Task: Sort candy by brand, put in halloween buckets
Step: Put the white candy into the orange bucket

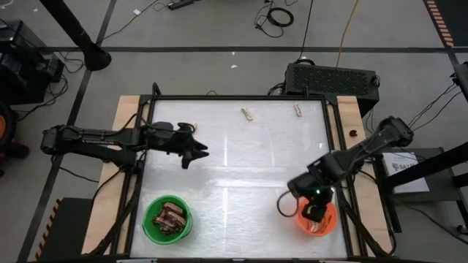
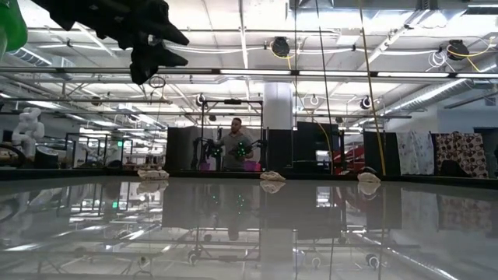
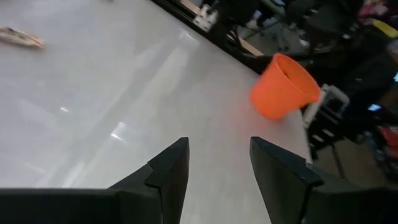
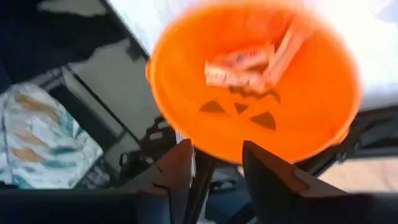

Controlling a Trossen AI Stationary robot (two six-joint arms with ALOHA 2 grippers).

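The orange bucket [image 1: 324,221] stands at the table's near right and holds pale tan candy [image 4: 249,62]. The green bucket [image 1: 167,218] stands at the near left and holds reddish-brown candy [image 1: 170,215]. Two pale candy bars [image 1: 247,113] [image 1: 297,109] lie near the far edge. They also show in the low view [image 2: 272,176] [image 2: 368,178]. My right gripper [image 4: 216,168] hangs open and empty above the orange bucket [image 4: 298,124]. My left gripper [image 3: 217,168] is open and empty, held above the table's left middle [image 1: 194,154]. It also shows in the low view [image 2: 156,47].
A third candy bar [image 2: 152,175] lies toward the far left and shows in the low view. The orange bucket shows in the left wrist view. The table has a raised black frame [image 1: 241,98]. A person [image 2: 236,144] stands far off in the room.
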